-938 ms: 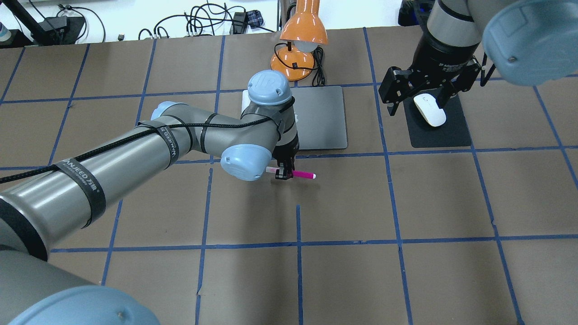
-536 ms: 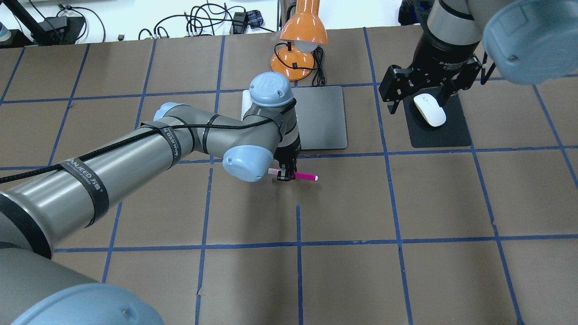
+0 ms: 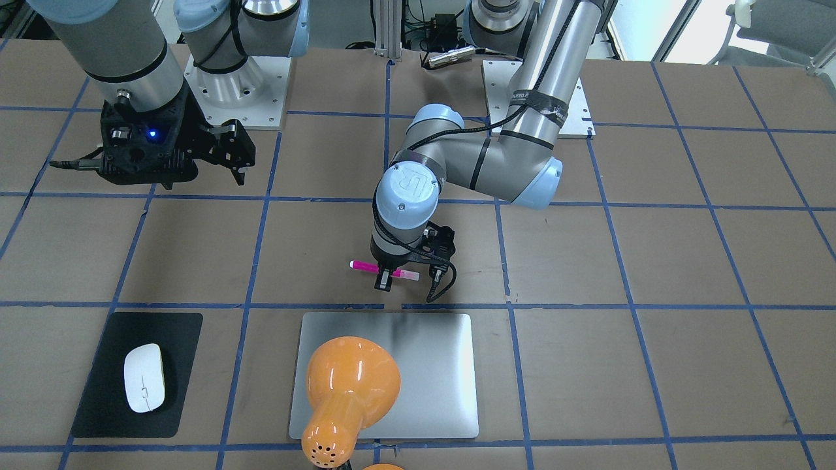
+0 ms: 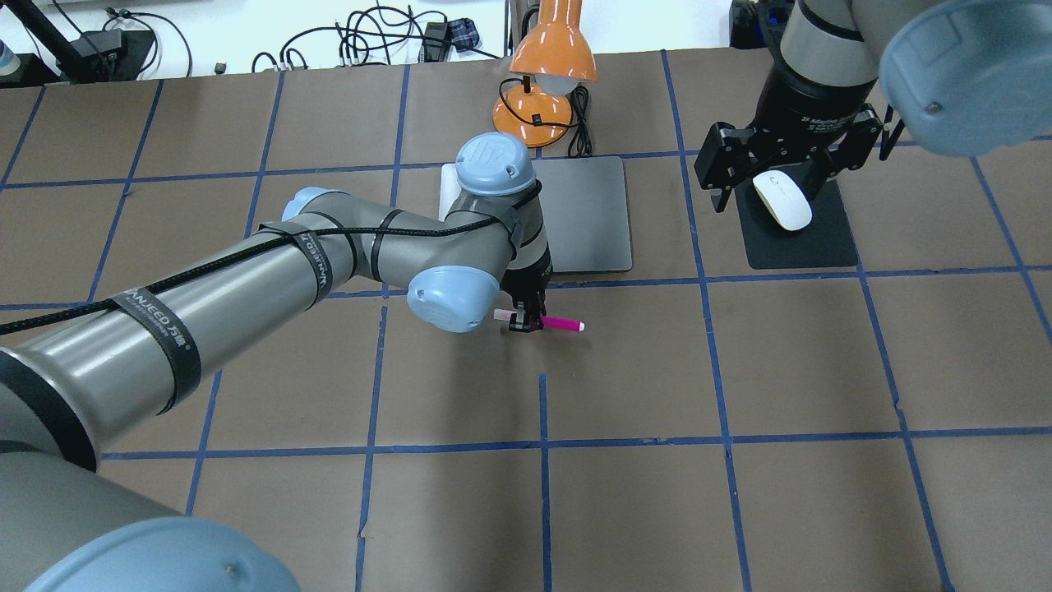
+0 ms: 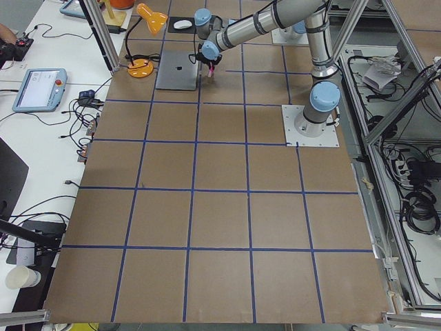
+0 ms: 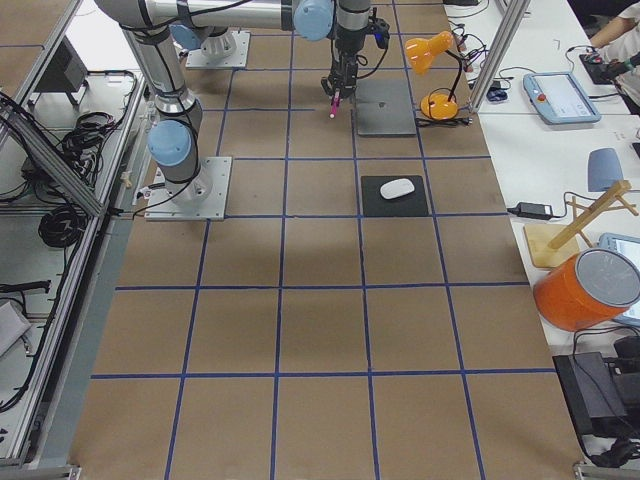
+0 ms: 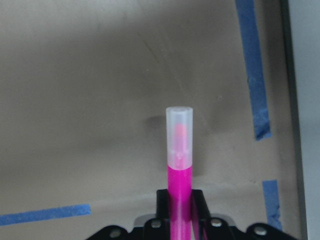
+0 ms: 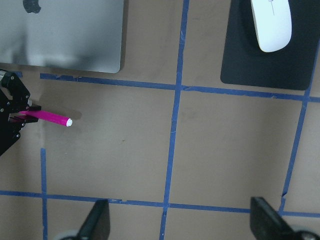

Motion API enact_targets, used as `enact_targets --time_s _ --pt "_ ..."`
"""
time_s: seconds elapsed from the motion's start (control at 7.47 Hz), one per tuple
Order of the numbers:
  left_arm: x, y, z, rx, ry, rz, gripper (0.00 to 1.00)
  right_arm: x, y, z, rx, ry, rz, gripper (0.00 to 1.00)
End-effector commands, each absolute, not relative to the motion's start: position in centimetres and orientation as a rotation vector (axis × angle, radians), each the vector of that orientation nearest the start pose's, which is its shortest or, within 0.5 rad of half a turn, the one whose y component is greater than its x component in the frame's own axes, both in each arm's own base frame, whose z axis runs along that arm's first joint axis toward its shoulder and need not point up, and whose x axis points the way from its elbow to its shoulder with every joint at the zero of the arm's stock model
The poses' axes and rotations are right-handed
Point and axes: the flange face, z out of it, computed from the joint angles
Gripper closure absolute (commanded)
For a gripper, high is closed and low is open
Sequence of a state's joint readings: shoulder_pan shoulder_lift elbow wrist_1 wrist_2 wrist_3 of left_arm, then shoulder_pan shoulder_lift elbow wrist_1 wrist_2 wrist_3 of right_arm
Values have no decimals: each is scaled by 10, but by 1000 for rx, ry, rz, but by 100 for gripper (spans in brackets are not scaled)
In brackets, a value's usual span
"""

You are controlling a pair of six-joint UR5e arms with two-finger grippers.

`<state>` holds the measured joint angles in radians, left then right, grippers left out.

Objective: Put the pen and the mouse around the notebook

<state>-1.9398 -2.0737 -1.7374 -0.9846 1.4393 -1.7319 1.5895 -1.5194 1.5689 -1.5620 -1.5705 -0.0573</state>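
The magenta pen [image 4: 560,324] lies level in my left gripper [image 4: 524,321], which is shut on its middle, just off the notebook's [image 4: 588,215] edge nearest the robot. The left wrist view shows the pen's pale cap [image 7: 179,134] sticking out past the fingers [image 7: 199,206] over brown paper. In the front-facing view the pen [image 3: 364,266] is beside the silver notebook [image 3: 428,365]. The white mouse [image 4: 782,200] rests on a black mat [image 4: 801,238] right of the notebook. My right gripper [image 4: 768,182] hangs open well above the mouse, holding nothing; its wrist view sees the mouse [image 8: 271,22].
An orange desk lamp [image 4: 542,74] stands at the notebook's far edge, its shade [image 3: 349,385] leaning over the notebook. Its cord [image 4: 582,123] runs beside the base. Blue tape lines [image 4: 542,444] grid the brown table. Cables lie beyond the far edge.
My left gripper has carried the pen a little to the right along the notebook's near edge. The right gripper has drifted slightly to the right, still open above the mouse.
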Motion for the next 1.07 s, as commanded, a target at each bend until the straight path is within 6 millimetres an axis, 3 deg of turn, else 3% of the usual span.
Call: enact_targets --time_s 0.0,0.13,0.27,0.54,0.67,0.94 --pt "-354 -509 184 -1969 2423 247 73 147 -511 472 -55 3085 74 0" --pt "-354 -509 184 -1969 2423 247 26 140 -512 482 -56 3160 42 0" --pt "-355 -509 185 -1971 2425 250 0 139 -511 476 -62 3180 63 0" --pt "-351 -512 205 -1951 2483 213 0 139 -511 476 -60 3179 66 0" --pt "-339 -522 216 -1799 2627 180 1 139 -511 475 -62 3177 63 0" --pt "-279 -563 251 -1490 2879 95 1 140 -511 478 -61 3165 56 0"
